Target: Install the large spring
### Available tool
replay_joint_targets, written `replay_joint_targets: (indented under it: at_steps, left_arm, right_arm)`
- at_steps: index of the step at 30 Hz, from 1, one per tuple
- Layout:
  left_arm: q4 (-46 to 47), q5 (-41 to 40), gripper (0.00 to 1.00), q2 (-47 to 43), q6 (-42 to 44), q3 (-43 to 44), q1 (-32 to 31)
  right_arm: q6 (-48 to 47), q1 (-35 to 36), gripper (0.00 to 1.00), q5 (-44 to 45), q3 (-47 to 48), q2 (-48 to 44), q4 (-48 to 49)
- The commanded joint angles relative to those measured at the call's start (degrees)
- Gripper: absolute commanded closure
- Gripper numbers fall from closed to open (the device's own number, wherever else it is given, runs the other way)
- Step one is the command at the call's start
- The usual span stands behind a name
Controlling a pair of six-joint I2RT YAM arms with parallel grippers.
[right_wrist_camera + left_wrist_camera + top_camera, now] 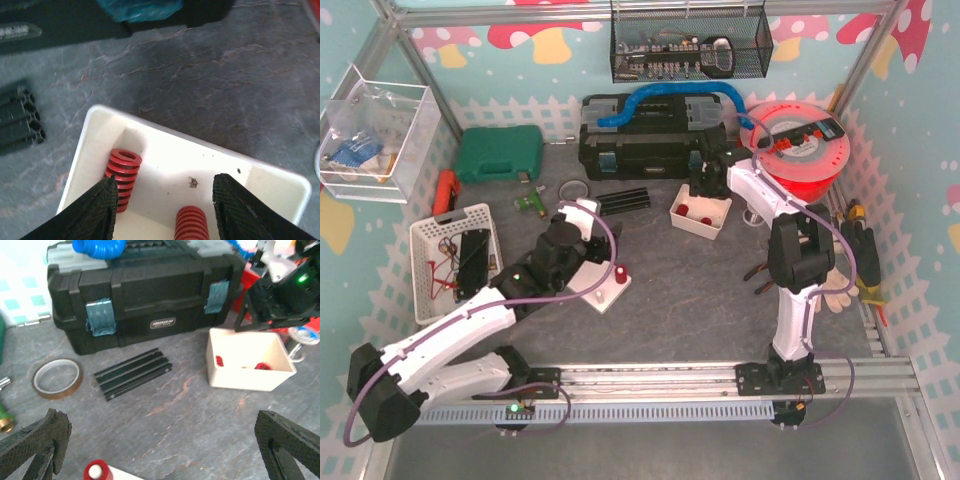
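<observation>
Grey table (pixel 700 300), overhead view: the right end effector (pixel 704 188) hangs over the white bin (pixel 712 228) near the far edge, in front of the black toolbox (pixel 650 140). Its finger gap is not legible here. The left end effector (pixel 578 215) sits mid-table, just past a white plate (pixel 595 290) carrying a red peg (pixel 619 273).

Left wrist view: left end effector (pixel 160 427) spread wide, nothing between the fingers (pixel 40 437). Bin (pixel 235 375) lies ahead and to the right, well apart, with red showing inside.

Right wrist view: right end effector (pixel 165 200) partly open and gripping nothing, fingers (pixel 92 212) still above the bin (pixel 92 130).
- One red spring (pixel 122 172) lies by the bin wall at picture left, lower than that finger; no contact.
- A second red spring (pixel 191 222) shows between the fingers, below them.
- Both are tight red coils. Cannot tell which is the large one.
</observation>
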Motion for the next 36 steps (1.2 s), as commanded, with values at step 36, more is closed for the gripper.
replay_joint_targets:
  at_steps: [36]
  left_arm:
    - [-5.7,1.8,0.01,-1.1,-1.7,3.5,0.5]
  right_arm:
    - [26.7,2.2,0.56,-0.5,-8.4,0.6,-5.0]
